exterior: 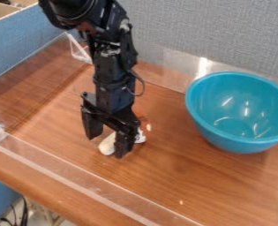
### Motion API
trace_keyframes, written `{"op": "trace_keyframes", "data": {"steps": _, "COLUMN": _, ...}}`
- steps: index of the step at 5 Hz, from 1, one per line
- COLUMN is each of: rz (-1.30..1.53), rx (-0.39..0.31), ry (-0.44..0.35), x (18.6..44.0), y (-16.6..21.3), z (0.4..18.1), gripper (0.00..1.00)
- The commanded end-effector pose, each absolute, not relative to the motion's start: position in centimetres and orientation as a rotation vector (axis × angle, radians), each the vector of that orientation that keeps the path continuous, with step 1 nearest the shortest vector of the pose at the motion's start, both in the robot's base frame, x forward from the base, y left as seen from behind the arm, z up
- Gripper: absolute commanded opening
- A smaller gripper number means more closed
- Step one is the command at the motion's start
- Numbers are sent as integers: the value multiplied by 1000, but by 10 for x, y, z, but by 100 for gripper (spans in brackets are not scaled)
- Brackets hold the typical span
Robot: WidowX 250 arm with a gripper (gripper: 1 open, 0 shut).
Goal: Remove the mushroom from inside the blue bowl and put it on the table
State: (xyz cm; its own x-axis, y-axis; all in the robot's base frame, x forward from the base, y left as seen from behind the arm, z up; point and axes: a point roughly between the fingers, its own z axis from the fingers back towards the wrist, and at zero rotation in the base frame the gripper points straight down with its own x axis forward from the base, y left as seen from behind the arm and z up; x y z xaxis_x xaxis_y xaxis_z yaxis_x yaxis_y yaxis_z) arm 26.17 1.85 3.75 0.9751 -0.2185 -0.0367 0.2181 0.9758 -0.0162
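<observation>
The mushroom [109, 146] lies on the table [58, 97], its white stem showing between my fingers and a bit of orange cap beside the right finger. My gripper [109, 141] points straight down over it, jaws open and standing on either side of the mushroom. The blue bowl [240, 110] sits at the right, with nothing in it, well apart from my gripper.
Low clear acrylic walls [93, 188] edge the tabletop along the front and left. A cardboard box [11, 40] stands behind the back left corner. A grey wall panel rises behind the table.
</observation>
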Motion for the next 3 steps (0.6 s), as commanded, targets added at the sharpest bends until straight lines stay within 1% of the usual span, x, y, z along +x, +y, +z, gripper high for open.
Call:
{"op": "trace_keyframes", "data": {"steps": 1, "rz": -201, "rx": 2, "ry": -11, "x": 268, "y": 21, "z": 47, "gripper": 100}}
{"op": "trace_keyframes", "data": {"steps": 3, "rz": -193, "rx": 5, "ry": -6, "x": 270, "y": 21, "z": 40, "gripper": 100}}
